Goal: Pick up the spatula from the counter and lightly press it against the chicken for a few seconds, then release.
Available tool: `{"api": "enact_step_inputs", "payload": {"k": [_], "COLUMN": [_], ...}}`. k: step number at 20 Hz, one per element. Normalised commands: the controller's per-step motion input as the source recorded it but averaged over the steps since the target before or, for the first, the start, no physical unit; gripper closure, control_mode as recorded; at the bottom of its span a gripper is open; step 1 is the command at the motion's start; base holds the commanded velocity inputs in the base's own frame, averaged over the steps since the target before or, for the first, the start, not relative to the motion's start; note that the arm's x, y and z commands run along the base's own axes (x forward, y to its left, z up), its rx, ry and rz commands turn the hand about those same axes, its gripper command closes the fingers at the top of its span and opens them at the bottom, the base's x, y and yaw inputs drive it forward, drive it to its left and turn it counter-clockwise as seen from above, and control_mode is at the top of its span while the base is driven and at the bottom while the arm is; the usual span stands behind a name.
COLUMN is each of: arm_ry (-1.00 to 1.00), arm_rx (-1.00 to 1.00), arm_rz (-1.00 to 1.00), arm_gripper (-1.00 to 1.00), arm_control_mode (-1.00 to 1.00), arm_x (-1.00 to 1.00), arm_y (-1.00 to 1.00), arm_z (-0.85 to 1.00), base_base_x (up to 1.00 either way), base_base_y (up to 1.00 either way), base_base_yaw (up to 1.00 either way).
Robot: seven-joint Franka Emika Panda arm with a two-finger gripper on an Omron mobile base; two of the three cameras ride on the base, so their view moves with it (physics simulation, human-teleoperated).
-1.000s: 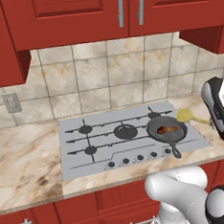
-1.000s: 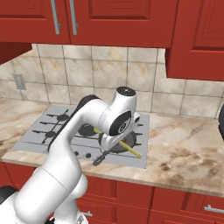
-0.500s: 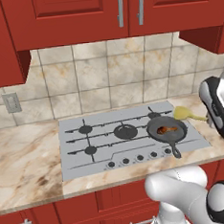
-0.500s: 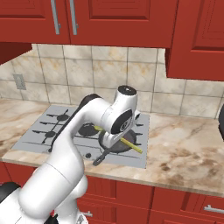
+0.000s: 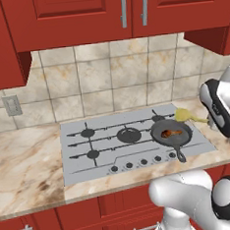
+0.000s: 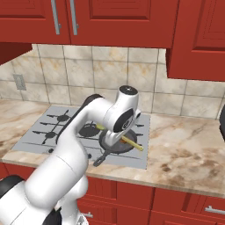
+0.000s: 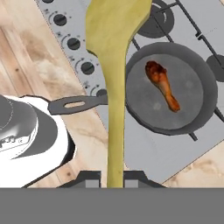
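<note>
My gripper [image 7: 115, 179] is shut on the handle of a yellow wooden spatula [image 7: 114, 65], which hangs in the air over the stove's front edge. Its blade points over the cooktop, beside the pan. A browned chicken drumstick [image 7: 162, 85] lies in the dark frying pan [image 7: 194, 107], to the right of the spatula and apart from it. In the left base view the spatula blade [image 5: 184, 114] hovers just behind the pan's [image 5: 184, 139] right side, with the chicken [image 5: 167, 132] inside. In the right base view the spatula's handle [image 6: 133, 144] sticks out past my wrist over the pan [image 6: 109, 149].
The grey cooktop [image 5: 91, 156] has several burners and a row of knobs [image 5: 143, 162] along its front. The pan's handle [image 7: 74, 104] reaches toward the counter's front edge. Marble counter [image 5: 22, 159] stretches left. Red cabinets hang overhead, and an outlet [image 5: 10, 105] is on the tiled wall.
My gripper has carried the spatula slightly left, closer to the pan. The pan and chicken have stayed put.
</note>
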Motion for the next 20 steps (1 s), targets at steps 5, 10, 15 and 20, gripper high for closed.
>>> {"api": "enact_step_inputs", "payload": {"k": [5,10,15,20], "arm_ry": [0.00,0.01,0.01,0.02], "arm_rx": [-0.01,-0.07,-0.11,-0.05], "arm_rz": [0.00,0.00,0.00,0.00], "arm_gripper": [1.00,1.00,1.00,1.00], "arm_control_mode": [-1.00,-1.00,-1.00,-1.00], "arm_x": [0.13,0.14,0.07,0.06], "arm_y": [0.00,0.00,0.00,0.00], "arm_z": [-0.06,-0.03,0.00,-0.08], "base_base_x": [0.00,0.00,0.00,0.00], "base_base_y": [0.00,0.00,0.00,0.00], "base_base_yaw": [0.00,0.00,0.00,0.00]}}
